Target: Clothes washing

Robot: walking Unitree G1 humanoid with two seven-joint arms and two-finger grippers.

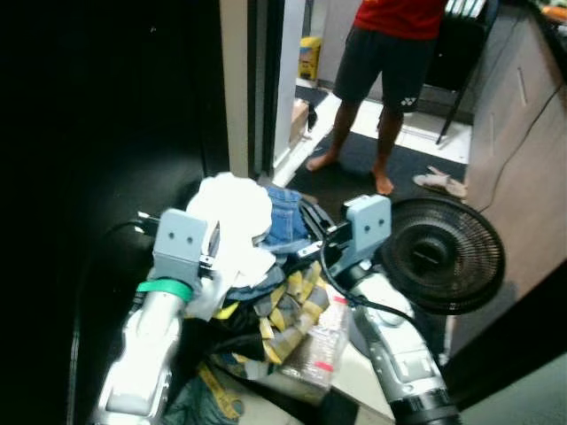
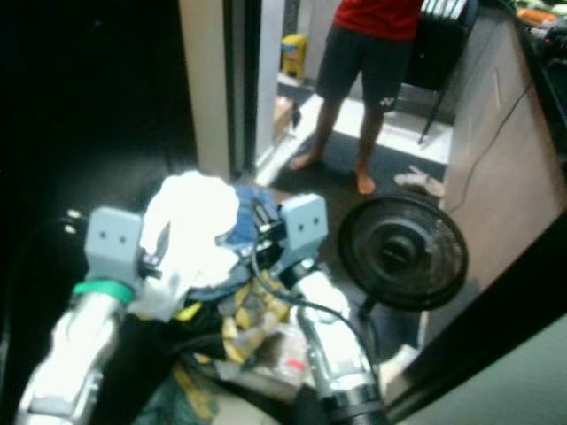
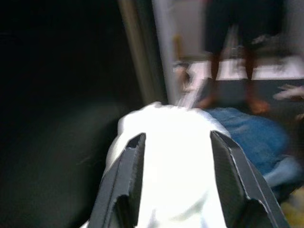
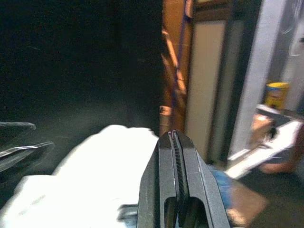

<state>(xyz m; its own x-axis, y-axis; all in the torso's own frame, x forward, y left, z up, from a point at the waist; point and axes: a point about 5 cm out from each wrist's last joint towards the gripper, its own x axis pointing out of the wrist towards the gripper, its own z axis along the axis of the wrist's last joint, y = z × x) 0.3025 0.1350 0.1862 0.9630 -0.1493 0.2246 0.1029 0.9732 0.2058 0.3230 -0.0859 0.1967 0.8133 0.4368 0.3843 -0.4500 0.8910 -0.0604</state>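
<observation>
A heap of clothes is bunched between my two arms in the left eye view: a white cloth (image 1: pixel 232 217) on top, blue denim (image 1: pixel 285 217) behind it, and a yellow-and-grey checked garment (image 1: pixel 288 310) below. My left gripper (image 1: pixel 213 255) presses in from the left. In its wrist view its fingers (image 3: pixel 130 161) stand on either side of the white cloth (image 3: pixel 173 166), open. My right gripper (image 1: pixel 310 246) comes in from the right beside the denim. In the right wrist view, the right gripper (image 4: pixel 173 135) is shut, its fingers pressed together to the right of the white cloth (image 4: pixel 104 161).
A black floor fan (image 1: pixel 441 254) stands close on the right. A person (image 1: pixel 390 53) in a red top and dark shorts stands barefoot in the doorway ahead, slippers (image 1: pixel 440 182) nearby. A door frame (image 1: pixel 235 88) borders a dark space on the left. A clear plastic pack (image 1: pixel 319 345) lies under the clothes.
</observation>
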